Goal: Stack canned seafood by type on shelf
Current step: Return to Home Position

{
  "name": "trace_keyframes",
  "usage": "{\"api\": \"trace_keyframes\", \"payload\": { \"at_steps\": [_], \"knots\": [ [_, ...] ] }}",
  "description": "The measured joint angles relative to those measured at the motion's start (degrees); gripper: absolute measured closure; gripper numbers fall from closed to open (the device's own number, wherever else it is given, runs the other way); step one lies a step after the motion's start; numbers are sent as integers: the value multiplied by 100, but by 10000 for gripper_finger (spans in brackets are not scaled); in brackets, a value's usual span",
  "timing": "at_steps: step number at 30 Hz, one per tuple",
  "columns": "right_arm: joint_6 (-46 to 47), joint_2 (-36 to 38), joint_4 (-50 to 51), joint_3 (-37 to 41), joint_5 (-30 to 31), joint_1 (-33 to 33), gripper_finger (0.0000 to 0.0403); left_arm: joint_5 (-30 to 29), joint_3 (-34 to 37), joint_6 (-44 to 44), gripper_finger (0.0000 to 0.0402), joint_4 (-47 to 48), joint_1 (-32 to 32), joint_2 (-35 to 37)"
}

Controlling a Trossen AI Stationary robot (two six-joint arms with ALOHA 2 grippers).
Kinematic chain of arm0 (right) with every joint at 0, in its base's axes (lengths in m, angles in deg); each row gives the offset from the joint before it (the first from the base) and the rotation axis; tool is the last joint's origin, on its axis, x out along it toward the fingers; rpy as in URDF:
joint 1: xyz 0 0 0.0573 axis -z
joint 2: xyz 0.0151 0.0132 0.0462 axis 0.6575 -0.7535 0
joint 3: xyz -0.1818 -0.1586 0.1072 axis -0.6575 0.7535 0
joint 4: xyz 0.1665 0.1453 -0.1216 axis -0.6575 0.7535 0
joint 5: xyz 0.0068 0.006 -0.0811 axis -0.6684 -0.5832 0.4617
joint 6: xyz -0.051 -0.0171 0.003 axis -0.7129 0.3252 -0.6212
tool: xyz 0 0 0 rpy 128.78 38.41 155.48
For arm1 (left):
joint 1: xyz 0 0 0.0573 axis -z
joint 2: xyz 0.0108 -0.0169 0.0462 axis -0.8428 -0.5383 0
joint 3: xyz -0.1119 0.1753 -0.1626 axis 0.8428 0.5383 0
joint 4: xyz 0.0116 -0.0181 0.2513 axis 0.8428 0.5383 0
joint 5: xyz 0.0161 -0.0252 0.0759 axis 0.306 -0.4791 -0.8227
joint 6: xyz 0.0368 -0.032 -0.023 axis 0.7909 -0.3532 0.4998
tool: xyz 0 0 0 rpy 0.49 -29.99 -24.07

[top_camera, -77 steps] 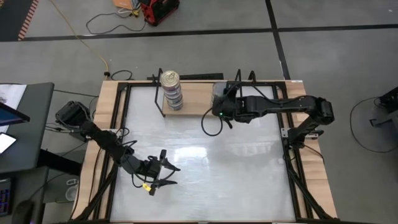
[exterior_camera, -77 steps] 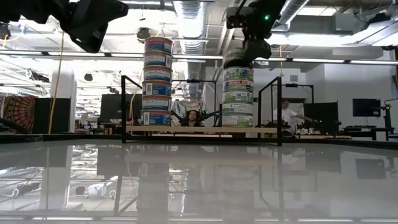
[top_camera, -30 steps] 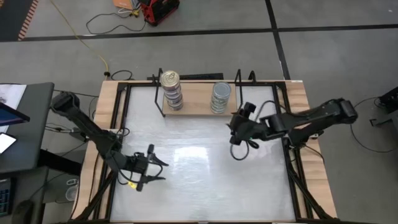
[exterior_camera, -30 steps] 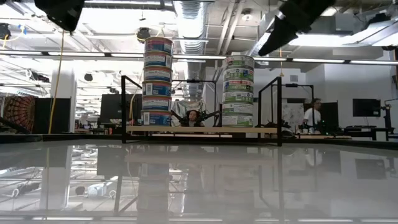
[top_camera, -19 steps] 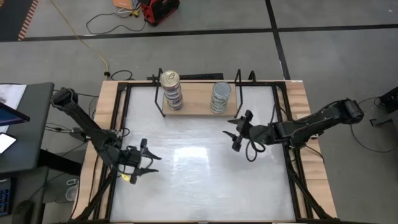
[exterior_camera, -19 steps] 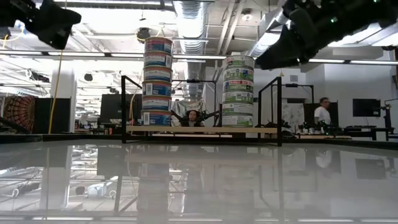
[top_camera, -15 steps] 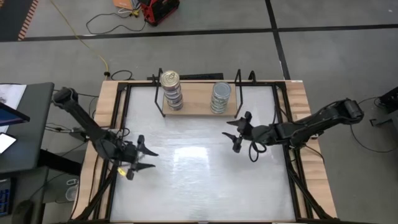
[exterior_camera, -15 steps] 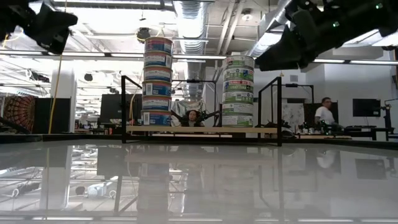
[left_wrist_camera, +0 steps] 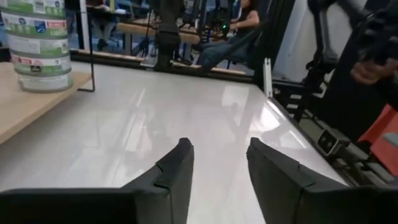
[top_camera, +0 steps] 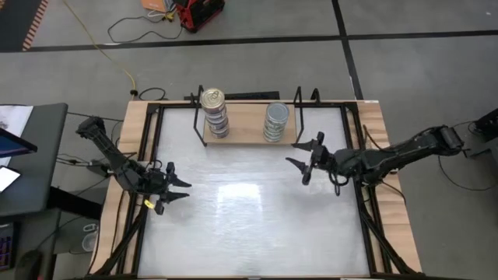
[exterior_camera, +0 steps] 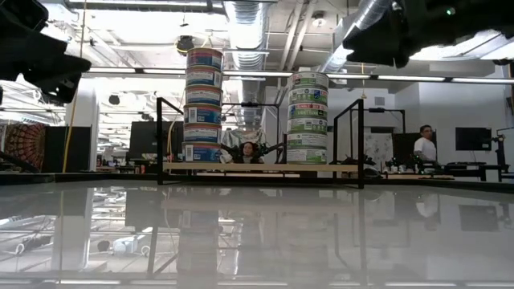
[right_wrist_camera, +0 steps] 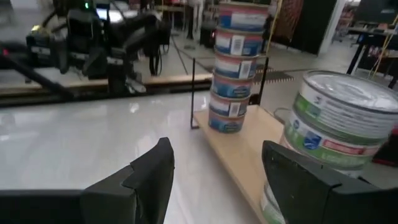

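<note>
Table [top_camera: 249,225]: white top with wooden edges and a black frame. It carries the shelf at its far middle edge. Both arms reach in over it, one from each side.

Shelf [top_camera: 245,131]: low light-wood board in a black wire frame with upright ends. It holds two stacks of canned seafood, well apart, with bare board between them.

Blue-and-pink stack [top_camera: 215,110]: several round tins piled straight, standing at the shelf end on the left arm's side. The top lid is gold with a pull tab. In the low view it is the taller of the two stacks.

Green stack [top_camera: 275,121]: several round tins with green and white labels, standing at the shelf end on the right arm's side. The top lid is plain silver-grey. In the low view it stands upright.

Left gripper [top_camera: 180,190]: fingers spread apart and holding nothing. It hangs over the table's left part, well clear of the shelf.

Right gripper [top_camera: 299,159]: fingers spread apart and holding nothing. It hangs over the table just in front of the shelf's green end, touching no tin.

Person [exterior_camera: 425,145]: stands in the room far behind the table, seen in the low view.
</note>
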Motion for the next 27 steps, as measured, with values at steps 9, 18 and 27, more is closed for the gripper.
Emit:
{"api": "trace_keyframes", "payload": {
  "at_steps": [9, 18, 27],
  "knots": [
    [368, 113, -2515, 1630, -39, -58, 133, 612, 124, 478, 314, 301, 3, 727],
    [239, 92, -4240, 2489, -45, -392, 133, 771, 264, 847, 374, 97, 4, 762],
    [238, -40, -4423, 2523, -79, -612, 133, -254, 275, 1451, 396, -544, 4, 773]
  ]
}}
